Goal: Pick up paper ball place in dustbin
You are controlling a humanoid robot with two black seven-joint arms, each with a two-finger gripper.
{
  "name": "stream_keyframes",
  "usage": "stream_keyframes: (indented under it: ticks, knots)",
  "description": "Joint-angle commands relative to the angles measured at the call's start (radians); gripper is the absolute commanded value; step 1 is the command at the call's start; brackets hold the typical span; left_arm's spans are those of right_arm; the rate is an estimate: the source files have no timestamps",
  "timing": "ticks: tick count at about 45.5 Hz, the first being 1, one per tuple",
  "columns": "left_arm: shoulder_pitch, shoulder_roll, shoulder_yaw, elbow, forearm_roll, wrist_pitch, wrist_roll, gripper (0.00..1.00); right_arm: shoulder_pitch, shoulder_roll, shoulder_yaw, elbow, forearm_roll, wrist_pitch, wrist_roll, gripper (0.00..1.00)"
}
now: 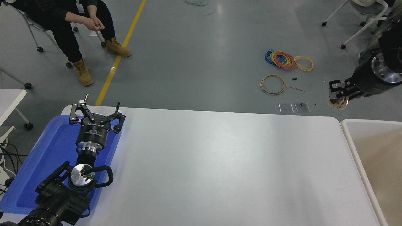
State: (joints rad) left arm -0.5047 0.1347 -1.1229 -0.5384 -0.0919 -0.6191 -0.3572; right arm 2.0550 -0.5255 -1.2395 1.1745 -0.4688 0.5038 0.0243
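Tray (37, 175) is lying nearest, under my left pincer (95, 113), which is hanging parked with fingers spread wide. Bin (351, 138) is sitting off the table's (220, 163) right end. Farther off, my right pincer (336, 97) is gripping the ball (338, 104) in the air, beyond the bin's far corner.

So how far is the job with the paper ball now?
The pick looks done: the right tool is shut on the paper ball, held in the air beyond the table's far right corner. Left to do: bring it over the dustbin and release. The left tool is parked over the blue tray.
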Motion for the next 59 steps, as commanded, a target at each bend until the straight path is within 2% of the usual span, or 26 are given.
stream_keyframes:
  ticks: [1,18,32,43,59]
  knots:
    - [0.000,0.000,0.000,0.000,0.000,0.001,0.000,1.00,-0.165,-0.039,-0.054,-0.197,-0.002,-0.056,-0.001,0.00]
    - [0.000,-0.001,0.000,0.000,0.000,-0.001,0.000,1.00,-0.582,-0.145,0.052,-0.636,0.012,-0.132,-0.001,0.00]
    - [0.000,0.000,0.000,0.000,0.000,-0.001,0.000,1.00,-0.917,-0.151,0.229,-0.912,0.064,-0.203,-0.001,0.00]
    - [0.000,0.000,0.000,0.000,0.000,-0.001,0.000,1.00,-1.075,-0.137,0.307,-0.975,0.108,-0.327,-0.001,0.00]
    - [0.000,0.000,0.000,0.000,0.000,0.001,0.000,1.00,-1.262,-0.048,0.472,-1.061,0.111,-0.470,-0.018,0.00]
